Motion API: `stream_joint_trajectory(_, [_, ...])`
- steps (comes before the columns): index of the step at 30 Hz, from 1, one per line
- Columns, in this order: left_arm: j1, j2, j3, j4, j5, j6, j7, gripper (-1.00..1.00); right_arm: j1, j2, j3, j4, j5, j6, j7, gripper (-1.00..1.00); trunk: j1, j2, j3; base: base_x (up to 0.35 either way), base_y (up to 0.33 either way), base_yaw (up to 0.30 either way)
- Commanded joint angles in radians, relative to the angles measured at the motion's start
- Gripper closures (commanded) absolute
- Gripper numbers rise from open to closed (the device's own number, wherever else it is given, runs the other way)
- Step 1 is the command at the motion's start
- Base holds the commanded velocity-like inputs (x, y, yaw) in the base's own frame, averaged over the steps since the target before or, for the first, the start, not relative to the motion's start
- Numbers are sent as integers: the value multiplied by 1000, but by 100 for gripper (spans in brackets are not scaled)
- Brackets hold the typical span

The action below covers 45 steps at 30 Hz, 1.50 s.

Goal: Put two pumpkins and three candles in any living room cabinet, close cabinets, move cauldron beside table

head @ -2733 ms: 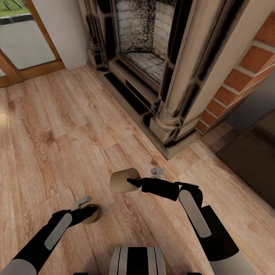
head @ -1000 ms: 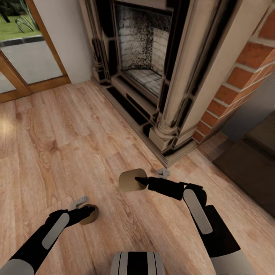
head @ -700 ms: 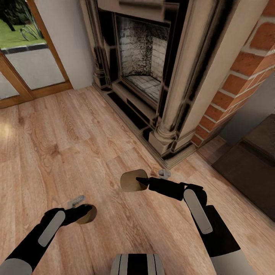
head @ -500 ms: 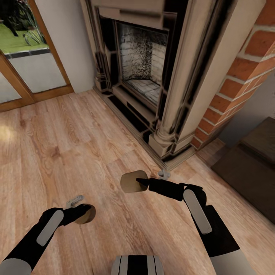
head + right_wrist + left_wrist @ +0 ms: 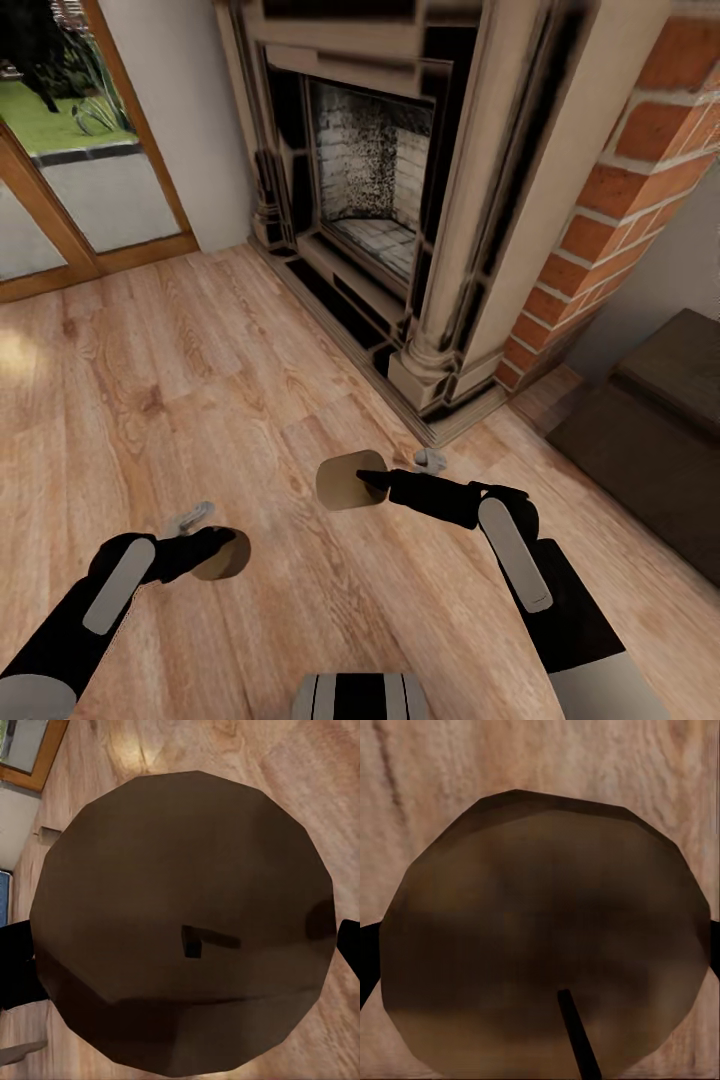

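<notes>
I carry one stubby beige-grey candle (image 5: 222, 554) clamped in the left gripper (image 5: 215, 551), another candle (image 5: 350, 480) in the right gripper (image 5: 362, 481), above the wood floor (image 5: 150, 380). Light, stiff, probably slick; side grips suit. The dark-brown cabinet (image 5: 650, 440) sits to my right.

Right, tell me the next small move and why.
Probably turn the base right toward the dark cabinet. Each gripper, left gripper and right gripper, carries a candle, left candle and right candle, and the fireplace ahead offers no storage.
</notes>
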Motion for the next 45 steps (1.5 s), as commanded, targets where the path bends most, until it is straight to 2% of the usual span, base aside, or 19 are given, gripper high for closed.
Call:
stream_joint_trajectory(1, [0, 1, 13, -3, 9, 27, 9, 100, 0, 0, 0, 0, 6, 3, 5, 100, -1, 0, 3, -106, 0, 0])
stream_joint_trajectory(3, [0, 1, 59, -12, 8, 95, 9, 100, 0, 0, 0, 1, 6, 3, 5, 100, -1, 0, 11, -230, 0, 0])
stream_joint_trajectory(7, [0, 2, 100, -21, 8, 133, 9, 100, 0, 0, -1, 1, 6, 3, 5, 100, -3, 1, 26, -199, 0, 0])
stream_joint_trajectory(9, [0, 2, 109, -23, 7, 162, 9, 100, 0, 1, -1, 1, 6, 3, 4, 100, -4, 2, 34, -36, 0, 0])
stream_joint_trajectory(16, [0, 2, 113, -39, 1, 194, 10, 100, 0, 2, -1, -1, 7, 3, -34, 100, -7, 3, 61, -4, 0, 0])
stream_joint_trajectory(19, [0, 1, 110, -77, 0, 202, 21, 100, 0, 5, 0, -4, 10, 3, -99, 100, -9, 4, 73, 0, 0, 0])
stream_joint_trajectory(25, [0, 0, 110, -118, 11, 205, 110, 100, 0, 6, 5, -20, 14, 3, -346, 100, -11, 6, 96, -2, 0, 0])
stream_joint_trajectory(27, [0, 0, 110, -119, 11, 205, 120, 100, 0, 6, 5, -20, 14, 3, -420, 100, -12, 6, 104, -98, 0, 0])
stream_joint_trajectory(31, [0, -1, 111, -122, 11, 206, 126, 100, 0, 6, 5, -20, 11, 3, -525, 100, -14, 7, 119, -250, 0, 0])
stream_joint_trajectory(35, [1, 1, 113, -152, 16, 206, 127, 100, 0, 6, 5, -20, 8, 3, -557, 100, -16, 8, 135, -331, 0, 0])
stream_joint_trajectory(45, [1, 1, 112, -166, 17, 206, 127, 100, 0, 6, 5, -22, -3, 3, -556, 100, -20, 10, 174, -345, 0, -16])
